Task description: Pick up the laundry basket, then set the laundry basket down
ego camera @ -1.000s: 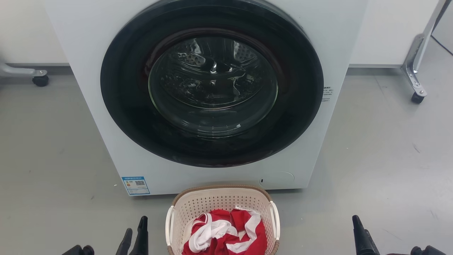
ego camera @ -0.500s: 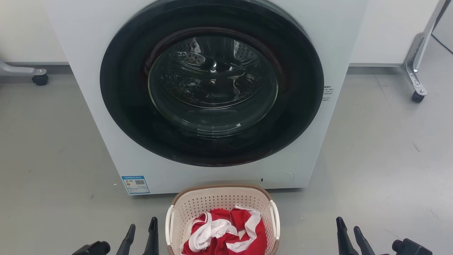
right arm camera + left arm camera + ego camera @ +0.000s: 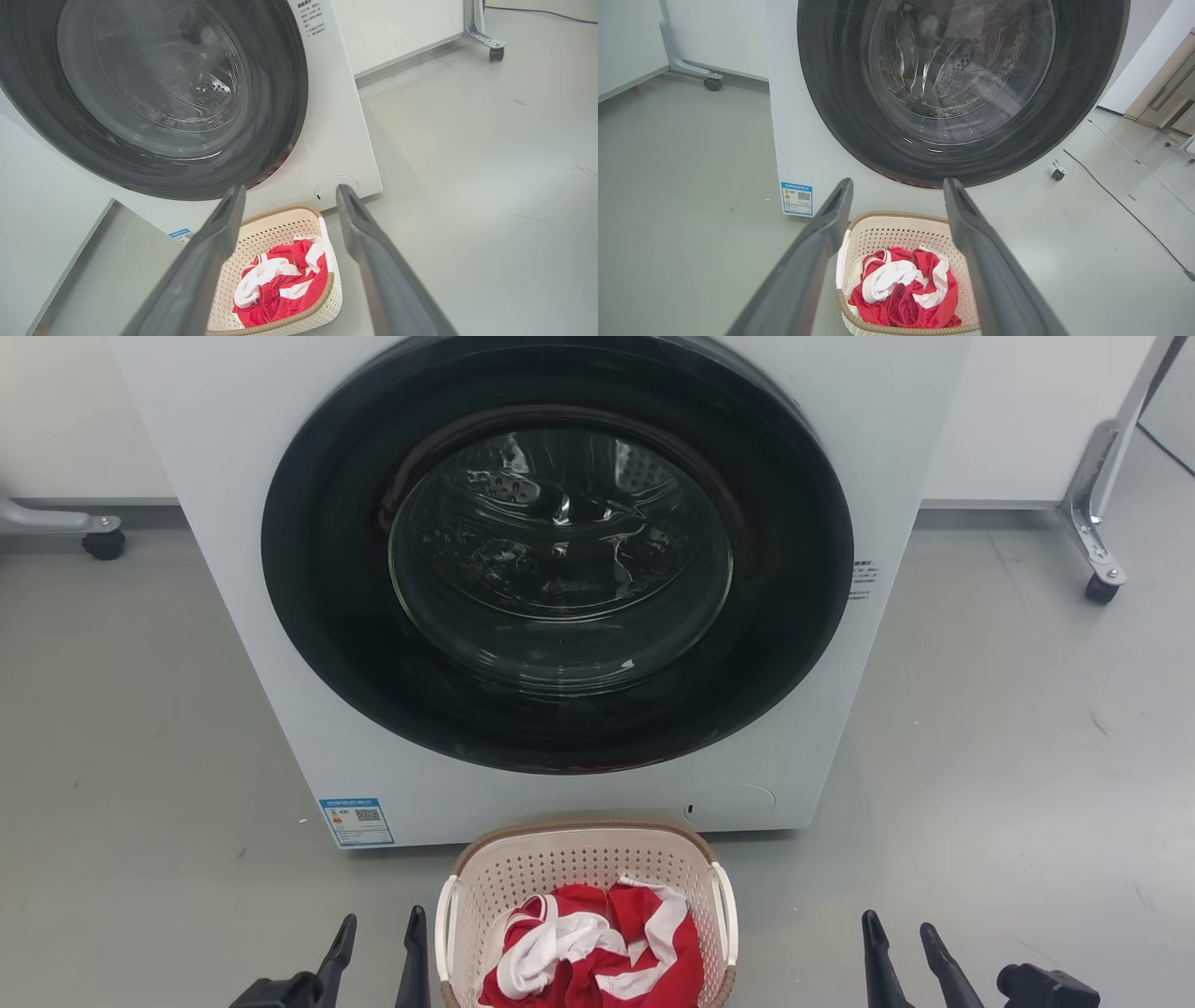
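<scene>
Laundry basket (image 3: 579, 873) sits unlifted on the floor (image 3: 140, 756); your left claw (image 3: 384, 917) and right claw (image 3: 898, 921) gape empty either side. Lifting and setting down await you.

A white washing machine (image 3: 233, 616) fills the upper centre of my frame, its round dark door (image 3: 560, 551) shut, a blue label (image 3: 356, 821) at its lower left. Red-and-white clothes (image 3: 588, 957) lie bottom centre. One castor (image 3: 103, 543) sits upper left, a second castor (image 3: 1102, 590) upper right.
</scene>
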Motion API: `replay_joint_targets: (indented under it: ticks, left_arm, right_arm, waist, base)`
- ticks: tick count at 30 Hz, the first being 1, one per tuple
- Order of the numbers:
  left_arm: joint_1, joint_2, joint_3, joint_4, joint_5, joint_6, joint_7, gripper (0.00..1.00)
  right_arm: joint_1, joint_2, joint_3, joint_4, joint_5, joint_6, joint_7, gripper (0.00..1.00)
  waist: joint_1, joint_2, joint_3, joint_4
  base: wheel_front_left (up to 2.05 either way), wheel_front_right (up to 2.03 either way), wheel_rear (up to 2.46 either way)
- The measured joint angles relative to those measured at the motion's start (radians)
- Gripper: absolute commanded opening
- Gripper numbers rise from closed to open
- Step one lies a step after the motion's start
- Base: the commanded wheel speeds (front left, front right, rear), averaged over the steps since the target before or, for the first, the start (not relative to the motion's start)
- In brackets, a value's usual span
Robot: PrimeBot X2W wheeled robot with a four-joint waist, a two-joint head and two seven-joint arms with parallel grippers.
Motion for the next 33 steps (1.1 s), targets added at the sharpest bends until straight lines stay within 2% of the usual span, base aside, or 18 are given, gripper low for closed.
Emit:
replay_joint_targets:
  ticks: [25,33]
  left_arm:
    - [0.000,-0.008,-0.064,-0.016,0.366,0.061,-0.094,1.00]
    - [0.000,-0.015,-0.057,-0.016,0.362,0.061,-0.094,1.00]
  right_arm:
    - [-0.001,0.000,0.085,-0.024,-0.357,-0.062,-0.090,1.00]
    - [-0.001,0.000,0.079,-0.033,-0.367,-0.062,-0.090,1.00]
  waist:
    - [0.0000,0.0000,0.008,-0.002]
    - [0.0000,0.0000,0.010,-0.002]
  base:
    - [0.00,0.00,0.00]
    - [0.00,0.00,0.00]
